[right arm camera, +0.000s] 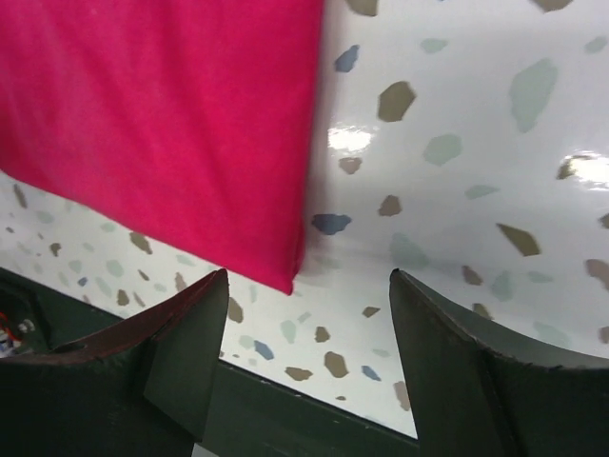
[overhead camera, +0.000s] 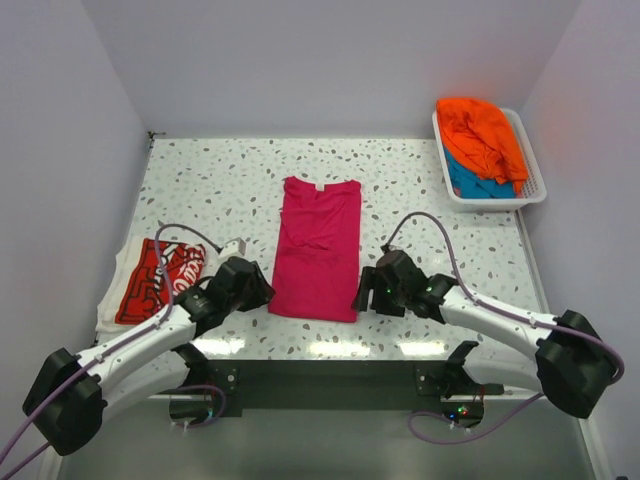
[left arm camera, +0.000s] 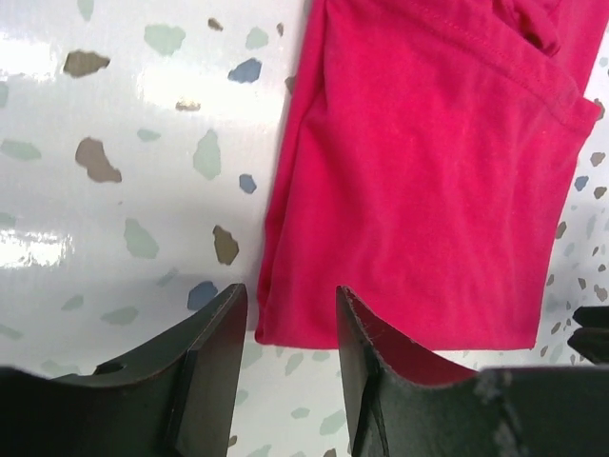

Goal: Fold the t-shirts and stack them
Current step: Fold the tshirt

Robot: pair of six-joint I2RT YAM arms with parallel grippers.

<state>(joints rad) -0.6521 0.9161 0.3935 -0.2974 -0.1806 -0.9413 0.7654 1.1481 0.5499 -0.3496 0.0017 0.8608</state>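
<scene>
A magenta-pink t-shirt (overhead camera: 320, 245) lies flat in the table's middle, folded into a long strip with its collar at the far end. My left gripper (overhead camera: 264, 290) sits low at its near left corner and my right gripper (overhead camera: 362, 293) at its near right corner. In the left wrist view the pink t-shirt (left arm camera: 428, 190) ends just beyond my open left gripper (left arm camera: 290, 295); its corner shows in the upper part of the gap between the fingers. My right gripper (right arm camera: 309, 276) is open wide, with the pink t-shirt's (right arm camera: 162, 105) corner just ahead of its left finger. A folded red t-shirt with white lettering (overhead camera: 160, 280) lies at the left.
A white basket (overhead camera: 535, 187) at the far right corner holds an orange t-shirt (overhead camera: 482, 135) on top of a teal-blue one (overhead camera: 475, 185). A white cloth (overhead camera: 112, 300) shows under the red shirt. The table's dark near edge (right arm camera: 285, 409) runs just behind my right fingers.
</scene>
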